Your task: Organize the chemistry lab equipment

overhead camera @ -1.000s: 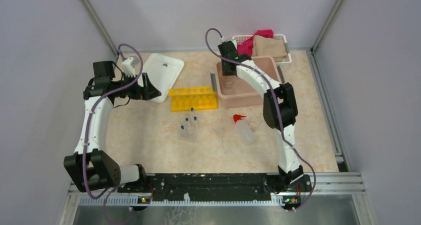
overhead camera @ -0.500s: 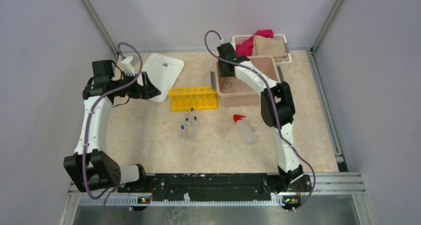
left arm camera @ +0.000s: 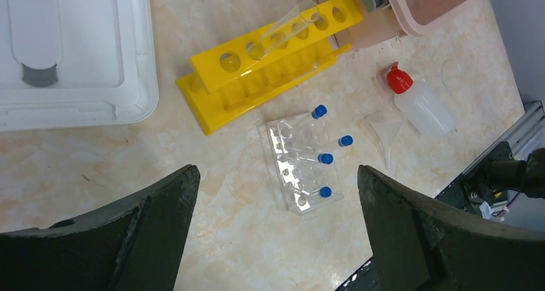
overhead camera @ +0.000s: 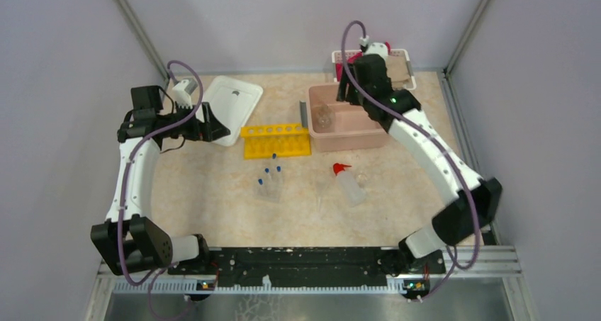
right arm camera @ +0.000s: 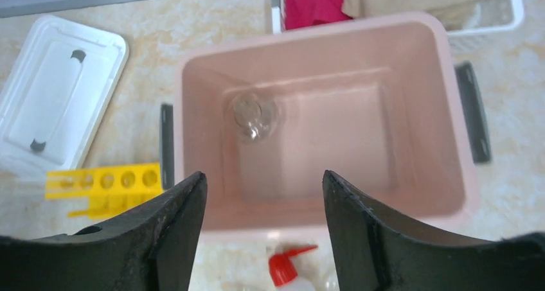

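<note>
Flask (right arm camera: 254, 114) lies inside the pink tub (right arm camera: 424, 111), 1 o'clock on the counter (overhead camera: 212, 193): one item stowed, by my reckoning. Right end effector (right arm camera: 263, 182) hangs over the tub, jaws spread, nothing between them. Left end effector (left arm camera: 276, 172) at 10 o'clock, spread wide, empty.

Not yet put away, mid-counter:
- one yellow rack (left arm camera: 257, 79)
- one clear rack (left arm camera: 302, 175) at its 6 o'clock
- four blue-capped tubes (left arm camera: 326, 157) in the clear rack
- one funnel (left arm camera: 384, 125)
- one squeeze bottle (left arm camera: 421, 105) at 3 o'clock of the clear rack

One uncapped tube seems to lean in the yellow rack, though it is hard to make out.
</note>
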